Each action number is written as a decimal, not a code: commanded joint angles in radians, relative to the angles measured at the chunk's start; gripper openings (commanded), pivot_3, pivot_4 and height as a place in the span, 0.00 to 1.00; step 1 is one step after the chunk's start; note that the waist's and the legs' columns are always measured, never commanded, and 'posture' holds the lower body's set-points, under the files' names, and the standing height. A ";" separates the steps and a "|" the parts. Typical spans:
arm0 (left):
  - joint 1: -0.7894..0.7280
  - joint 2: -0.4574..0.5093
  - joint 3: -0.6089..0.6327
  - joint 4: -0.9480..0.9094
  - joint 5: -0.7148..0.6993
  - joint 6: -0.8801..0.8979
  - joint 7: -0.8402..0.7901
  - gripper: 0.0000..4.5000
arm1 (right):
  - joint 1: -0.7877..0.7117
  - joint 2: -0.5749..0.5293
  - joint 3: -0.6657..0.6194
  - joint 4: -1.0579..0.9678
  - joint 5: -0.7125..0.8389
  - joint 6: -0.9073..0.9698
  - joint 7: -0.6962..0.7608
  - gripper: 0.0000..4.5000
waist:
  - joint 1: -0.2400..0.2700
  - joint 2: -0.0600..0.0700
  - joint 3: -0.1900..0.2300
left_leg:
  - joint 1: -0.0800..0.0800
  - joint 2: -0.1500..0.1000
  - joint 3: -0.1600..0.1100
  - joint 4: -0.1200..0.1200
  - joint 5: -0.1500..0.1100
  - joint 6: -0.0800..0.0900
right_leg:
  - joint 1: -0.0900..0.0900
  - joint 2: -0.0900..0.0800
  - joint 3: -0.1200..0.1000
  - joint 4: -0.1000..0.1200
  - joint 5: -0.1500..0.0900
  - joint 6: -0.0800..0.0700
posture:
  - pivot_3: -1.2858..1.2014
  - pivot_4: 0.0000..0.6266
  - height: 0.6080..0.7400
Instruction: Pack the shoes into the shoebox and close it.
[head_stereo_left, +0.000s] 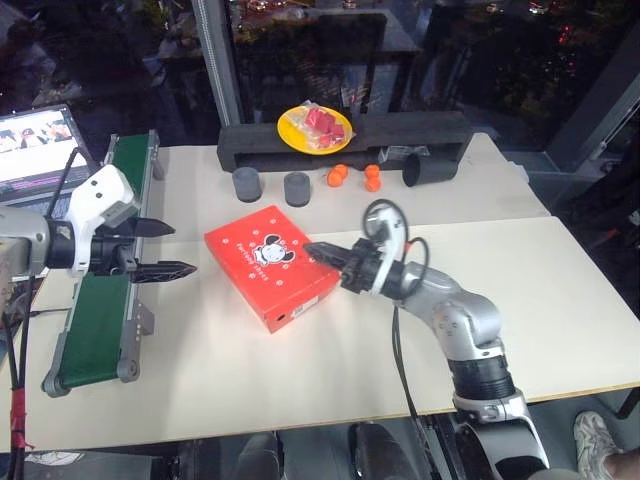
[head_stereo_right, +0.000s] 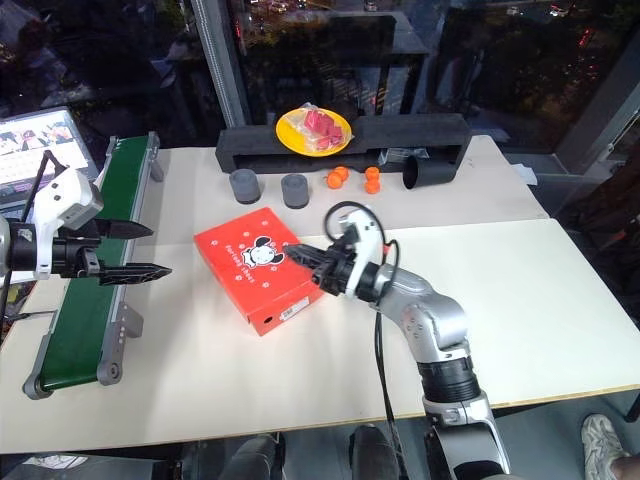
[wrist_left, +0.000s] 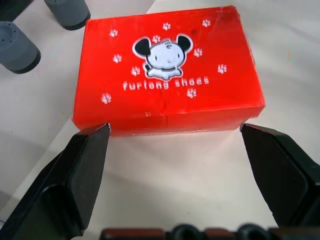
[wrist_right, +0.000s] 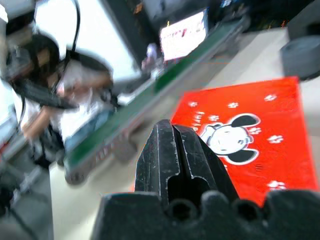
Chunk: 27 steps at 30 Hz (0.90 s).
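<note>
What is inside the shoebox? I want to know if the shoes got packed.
That cannot be seen: the shoebox lies on the table with its lid shut, covering the inside. The frames show no shoes outside it.

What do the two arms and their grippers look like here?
The left gripper has two tapered black fingers on a white housing with a black wrist section. The right gripper has the same black fingers on a silver-grey jointed arm with black bands, a white bracket and looping black cables.

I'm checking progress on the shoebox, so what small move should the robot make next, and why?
Probably draw the shut right gripper up and away from the shoebox: the lid already lies flat and closed, and the open left gripper hangs clear beside it.
</note>
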 joint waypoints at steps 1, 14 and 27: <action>0.004 -0.022 0.021 -0.036 -0.007 -0.003 0.033 0.99 | -0.122 -0.013 0.171 0.194 -0.203 -0.123 0.041 0.00 | 0.001 0.000 0.000 | 0.000 0.001 0.000 0.000 0.000 0.000 | 0.000 0.001 0.000 0.000 0.000 0.000 | 0.52 0.24 1.00; 0.169 -0.149 0.077 -0.152 -0.036 0.048 0.189 0.99 | -0.159 -0.073 0.292 0.377 -0.466 -0.284 0.117 0.00 | 0.014 -0.003 -0.002 | 0.004 0.007 0.001 0.000 -0.001 -0.001 | 0.003 0.007 0.001 -0.001 0.003 -0.004 | 0.52 0.24 1.00; 0.126 -0.404 0.087 -0.309 -0.161 0.233 0.473 1.00 | 0.013 -0.330 -0.145 -0.154 -0.266 0.019 0.058 0.24 | 0.032 -0.003 -0.002 | 0.000 0.007 0.001 0.003 -0.001 -0.001 | 0.002 0.007 0.001 -0.003 0.004 -0.006 | 0.52 0.24 1.00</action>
